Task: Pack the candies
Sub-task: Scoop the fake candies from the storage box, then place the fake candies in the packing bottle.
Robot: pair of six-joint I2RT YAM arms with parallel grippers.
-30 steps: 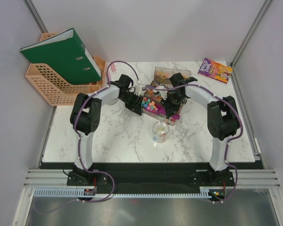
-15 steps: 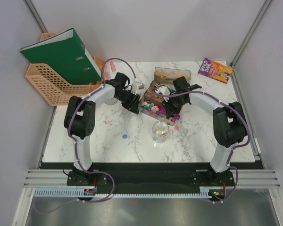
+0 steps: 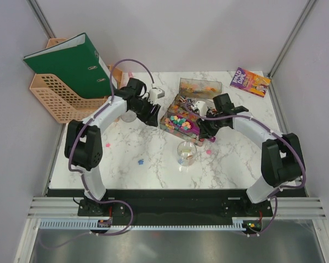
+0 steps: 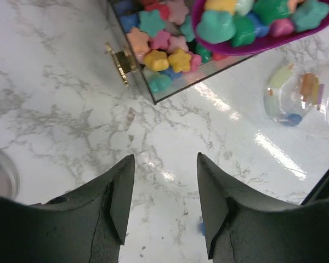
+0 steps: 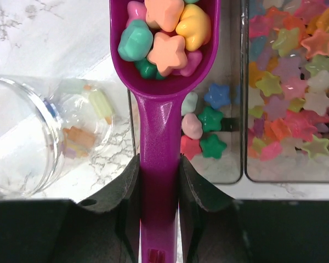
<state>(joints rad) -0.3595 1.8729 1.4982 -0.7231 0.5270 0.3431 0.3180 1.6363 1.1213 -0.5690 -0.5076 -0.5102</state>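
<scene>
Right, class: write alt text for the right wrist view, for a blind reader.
The right gripper clamps the handle of a purple scoop heaped with star-shaped candies. A clear jar sits at left, a clear tray of more candies at right.

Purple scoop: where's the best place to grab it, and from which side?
Take the purple scoop by its narrow straight handle, from the tail end opposite the bowl, as the right gripper does, one finger each side. The bowl is wide, rounded and heaped with candies; gripping there would likely spill them.
</scene>
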